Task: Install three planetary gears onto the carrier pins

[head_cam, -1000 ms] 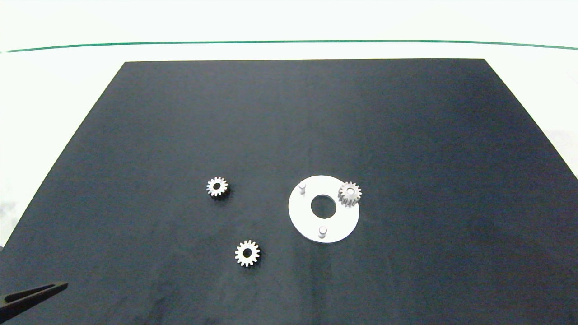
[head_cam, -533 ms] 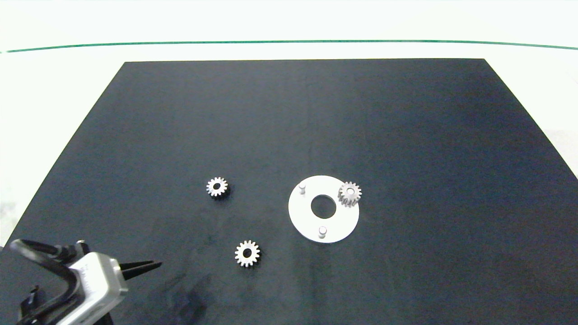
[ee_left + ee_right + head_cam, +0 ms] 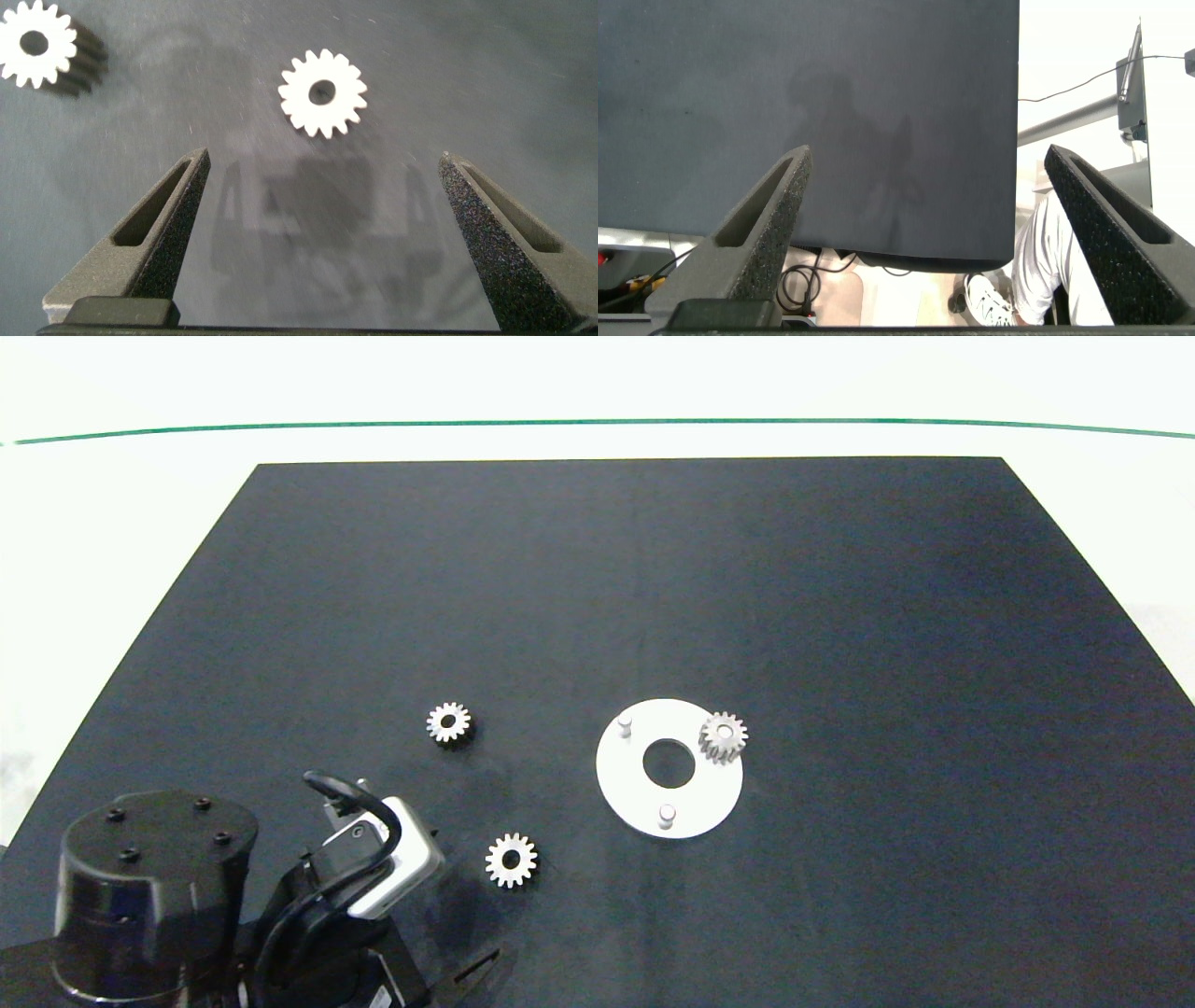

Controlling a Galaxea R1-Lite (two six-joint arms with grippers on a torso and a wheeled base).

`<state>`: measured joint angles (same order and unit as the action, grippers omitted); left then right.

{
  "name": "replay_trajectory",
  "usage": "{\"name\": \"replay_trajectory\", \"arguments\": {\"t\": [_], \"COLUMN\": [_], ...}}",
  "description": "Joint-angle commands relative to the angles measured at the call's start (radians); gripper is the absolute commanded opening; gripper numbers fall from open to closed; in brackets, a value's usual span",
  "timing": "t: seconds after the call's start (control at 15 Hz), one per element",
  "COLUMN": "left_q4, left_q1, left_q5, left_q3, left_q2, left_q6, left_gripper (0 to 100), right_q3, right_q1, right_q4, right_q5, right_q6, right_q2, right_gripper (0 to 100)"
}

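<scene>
Black matting covers the table, and on it lie three planetary gears. One gear sits on a pin at the far-right edge of the white disc, whose other two carrier pins stand bare. Two gears lie loose on the mat: the near one just ahead of the left gripper, between the lines of its wide-spread fingers, and the second farther ahead and off to one side. The right gripper, fingers equally wide and holding nothing, hangs over the mat's edge, away from the parts.
</scene>
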<state>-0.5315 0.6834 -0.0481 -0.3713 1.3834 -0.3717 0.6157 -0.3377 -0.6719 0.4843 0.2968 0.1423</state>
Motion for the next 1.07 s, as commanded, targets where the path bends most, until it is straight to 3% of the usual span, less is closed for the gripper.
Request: {"name": "replay_trajectory", "arguments": {"t": [0.07,0.53,1.07], "left_q4": [-0.013,-0.016,-0.016], "left_q1": [-0.022,-0.019,-0.013], "left_q5": [-0.003,-0.018,-0.024], "left_q3": [-0.031,-0.092,-0.118], "left_q2": [0.089,0.171,0.178], "left_q6": [-0.013,-0.012,-0.009], "left_gripper": [100,100,85], "right_q3": [0.001,0.002,0.012], "right_q1": [-0.001,-0.004,-0.004], "right_q4": [-0.005,-0.006,-0.005], "right_q5": [0.004,0.004,0.004], "right_q6": [0.002,0.002,0.002], "right_q2": [-0.007,-0.023,-0.021], "right_gripper": [100,100,100]}}
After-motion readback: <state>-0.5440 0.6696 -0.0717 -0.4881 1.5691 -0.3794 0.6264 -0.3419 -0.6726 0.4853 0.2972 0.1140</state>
